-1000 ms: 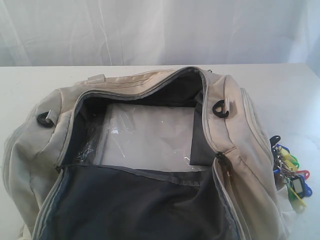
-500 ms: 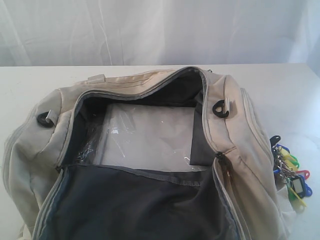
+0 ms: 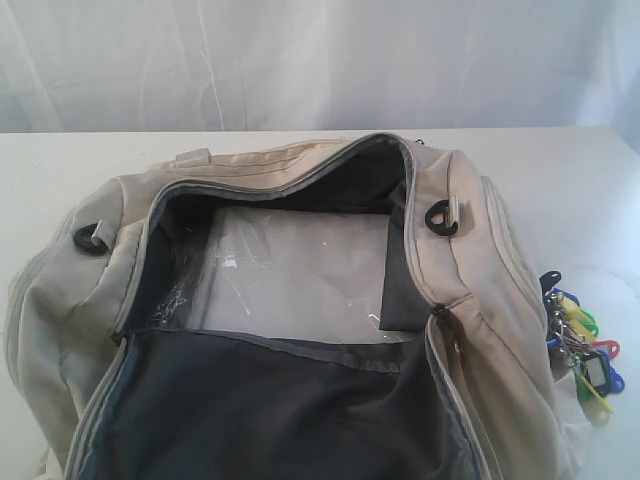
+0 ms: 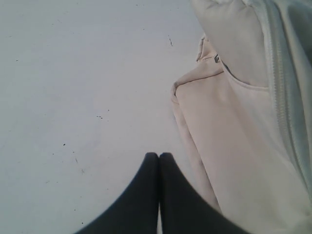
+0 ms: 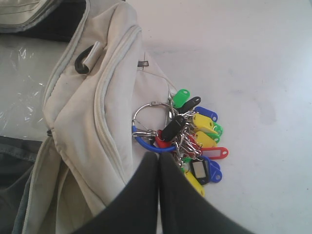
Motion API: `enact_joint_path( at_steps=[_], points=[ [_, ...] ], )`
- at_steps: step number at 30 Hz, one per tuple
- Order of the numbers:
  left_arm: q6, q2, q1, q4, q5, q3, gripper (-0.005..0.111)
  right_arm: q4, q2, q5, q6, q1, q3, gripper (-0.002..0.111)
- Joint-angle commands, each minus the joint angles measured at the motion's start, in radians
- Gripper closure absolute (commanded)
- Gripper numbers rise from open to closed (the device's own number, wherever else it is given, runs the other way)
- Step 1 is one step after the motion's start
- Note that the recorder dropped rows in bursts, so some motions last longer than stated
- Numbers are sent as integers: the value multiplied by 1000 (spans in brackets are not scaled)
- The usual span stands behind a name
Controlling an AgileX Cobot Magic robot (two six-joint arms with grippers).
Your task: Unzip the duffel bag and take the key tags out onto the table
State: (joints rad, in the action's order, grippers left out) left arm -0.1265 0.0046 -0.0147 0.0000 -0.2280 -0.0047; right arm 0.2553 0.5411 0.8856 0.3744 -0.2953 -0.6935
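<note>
The duffel bag [image 3: 480, 300] was matt cream cloth, its lining [image 3: 270, 410] dark fabric, with a glossy clear plastic sheet [image 3: 300, 265]. The key tags [image 5: 202, 124] were shiny plastic and bright metal; the desk [image 3: 560, 170] smooth, matt.

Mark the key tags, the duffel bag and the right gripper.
key tags [image 5: 202, 123]: right wrist view, on a yellow tag in the bunch.
duffel bag [image 3: 478, 255]: exterior view, on the beige outer fabric of one end.
right gripper [image 5: 159, 157]: right wrist view, at the seam between its shut fingertips.
</note>
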Motion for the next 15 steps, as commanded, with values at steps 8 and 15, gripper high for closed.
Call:
enact_joint_path(
  at_steps=[8,15],
  points=[
    [-6,-5,6,0,-5,5,107,7,-4,-5,4,8,4,108],
    [-6,-5,6,0,-3,5,107,7,-4,-5,4,8,4,108]
  ],
)
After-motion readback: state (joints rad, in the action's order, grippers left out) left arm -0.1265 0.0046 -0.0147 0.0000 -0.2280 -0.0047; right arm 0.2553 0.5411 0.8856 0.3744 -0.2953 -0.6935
